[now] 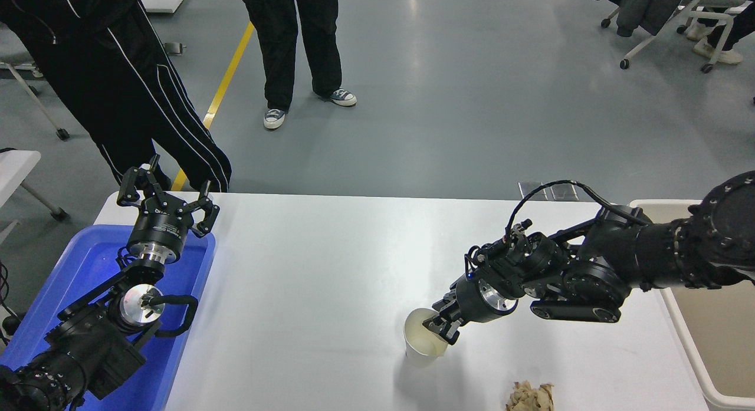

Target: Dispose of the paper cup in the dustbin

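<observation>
White and mostly bare, the surface [330, 263] carries the paper cup [422, 340] upright near its front edge, a crumpled tan paper wad [531, 396] just in front of it. The right end effector [441, 326] is seen pinched on the cup's right rim — one finger inside, it seems. The left end effector [165, 196] is parked, fingers apart, over the blue bin [71, 281]. A thin rim could buckle and slip out on the way to the dustbin [708, 387] — too shallow a bite would be the cause.

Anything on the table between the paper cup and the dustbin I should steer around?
In the head view, only the right arm's own links span the white table between the paper cup and the dustbin. The crumpled paper wad lies nearer the front edge, off that line.
</observation>
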